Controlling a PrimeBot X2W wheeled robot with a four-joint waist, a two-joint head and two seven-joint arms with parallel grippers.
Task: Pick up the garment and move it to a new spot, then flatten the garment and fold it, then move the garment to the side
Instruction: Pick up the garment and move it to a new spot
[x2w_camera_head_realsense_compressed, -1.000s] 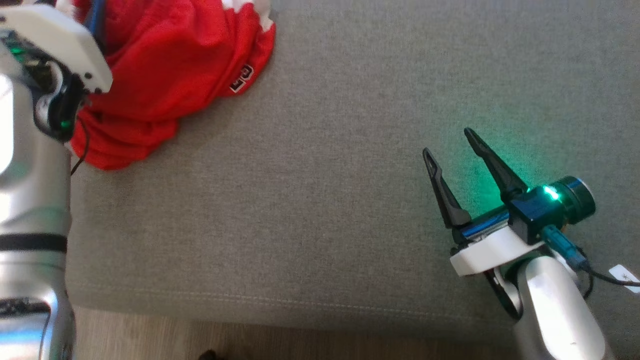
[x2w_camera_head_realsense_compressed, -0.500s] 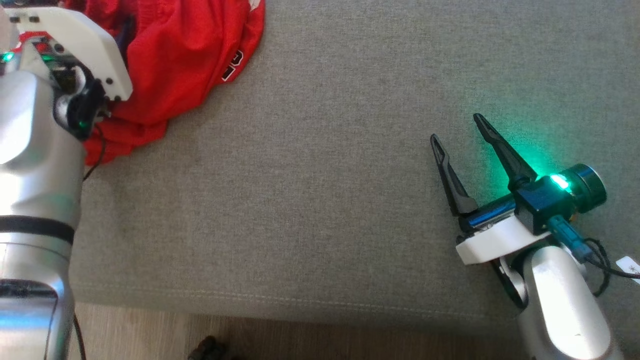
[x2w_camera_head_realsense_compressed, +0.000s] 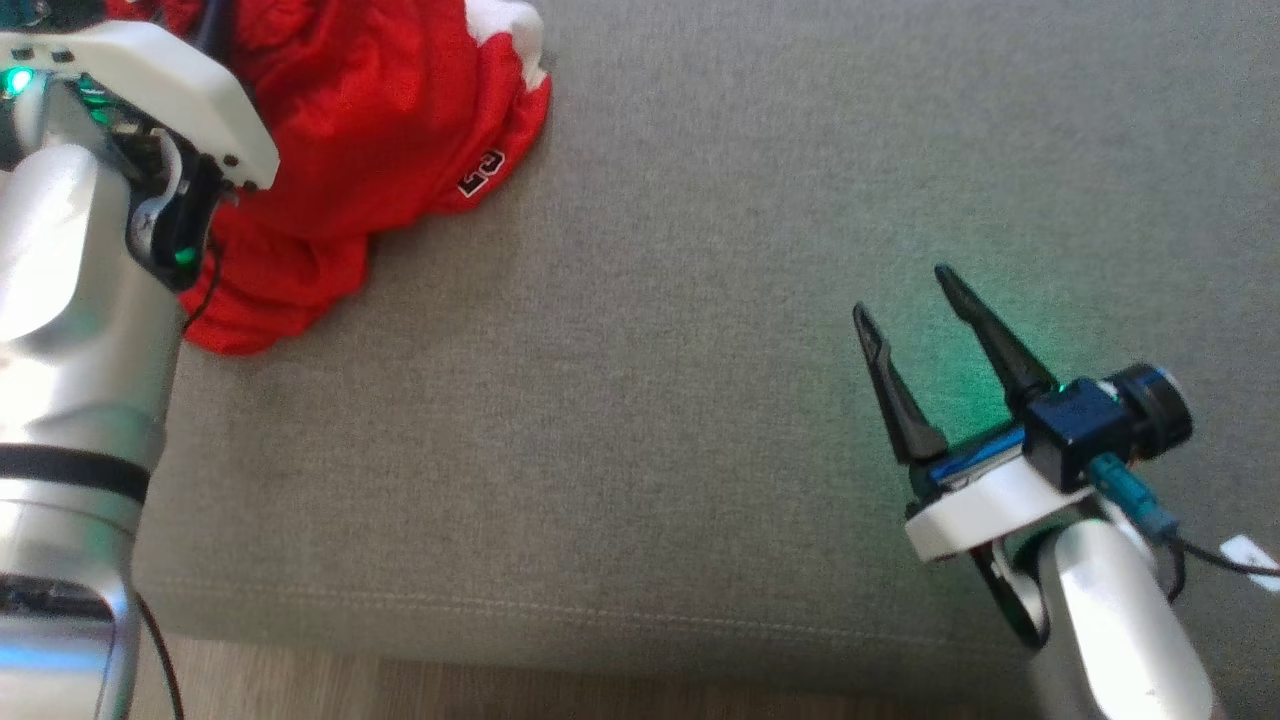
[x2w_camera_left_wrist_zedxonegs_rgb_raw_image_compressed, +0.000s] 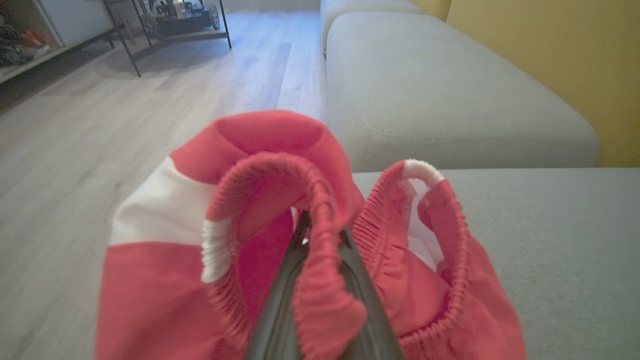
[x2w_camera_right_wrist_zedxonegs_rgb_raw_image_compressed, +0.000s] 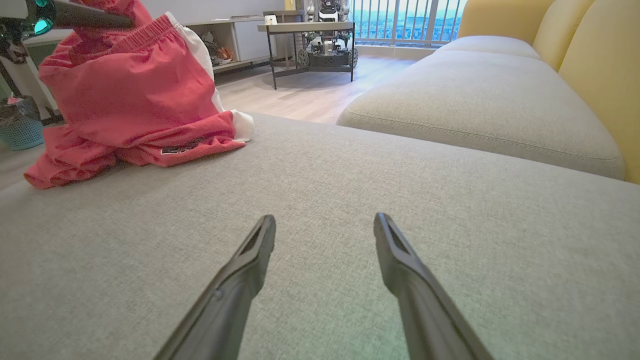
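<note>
The garment (x2w_camera_head_realsense_compressed: 370, 130) is a pair of red shorts with white side stripes, bunched at the far left of the grey couch cushion (x2w_camera_head_realsense_compressed: 650, 350). In the left wrist view my left gripper (x2w_camera_left_wrist_zedxonegs_rgb_raw_image_compressed: 322, 240) is shut on the elastic waistband of the garment (x2w_camera_left_wrist_zedxonegs_rgb_raw_image_compressed: 280, 200), and a fold of it drapes over the dark fingers (x2w_camera_left_wrist_zedxonegs_rgb_raw_image_compressed: 280, 305). In the right wrist view the garment (x2w_camera_right_wrist_zedxonegs_rgb_raw_image_compressed: 135, 95) hangs up from the cushion, with its lower part resting there. My right gripper (x2w_camera_head_realsense_compressed: 901, 292) hovers open over bare cushion at the right, its fingers (x2w_camera_right_wrist_zedxonegs_rgb_raw_image_compressed: 250, 260) apart with nothing between them.
The cushion's front edge (x2w_camera_head_realsense_compressed: 600, 610) runs along the bottom, with wooden floor (x2w_camera_head_realsense_compressed: 500, 690) below it. A second grey cushion (x2w_camera_right_wrist_zedxonegs_rgb_raw_image_compressed: 475, 105) and a yellow backrest (x2w_camera_right_wrist_zedxonegs_rgb_raw_image_compressed: 600, 75) lie beyond. A teal basket (x2w_camera_right_wrist_zedxonegs_rgb_raw_image_compressed: 20, 132) and a metal table (x2w_camera_right_wrist_zedxonegs_rgb_raw_image_compressed: 312, 30) stand on the floor.
My left gripper has shut on the garment's waistband. The head view has shifted a little. The right gripper stays open in the same place.
</note>
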